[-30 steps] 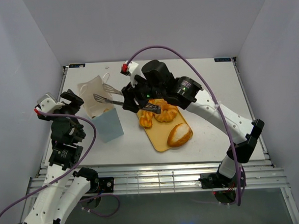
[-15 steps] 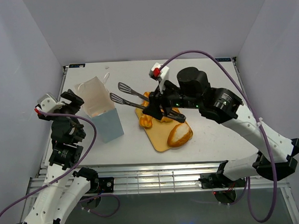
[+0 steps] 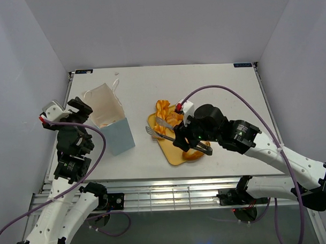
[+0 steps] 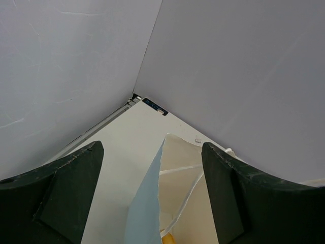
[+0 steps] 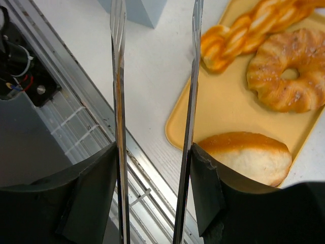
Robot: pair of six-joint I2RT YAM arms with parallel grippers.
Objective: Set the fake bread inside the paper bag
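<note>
The paper bag stands open at the table's left; a golden piece shows inside it in the left wrist view. A braided twist, a ring doughnut and an oval roll lie on the yellow tray. My right gripper holds metal tongs, whose blades are spread and empty over the tray's near-left corner. My left gripper is open at the bag's left, with nothing between its fingers.
The tray sits mid-table, partly under my right arm. The table's slotted metal front rail lies in front of the tray. Grey walls close the left, back and right sides.
My right arm has carried the tongs away from the bag's mouth, rightwards and towards the front, to above the tray. The left arm and the bag have stayed put.
</note>
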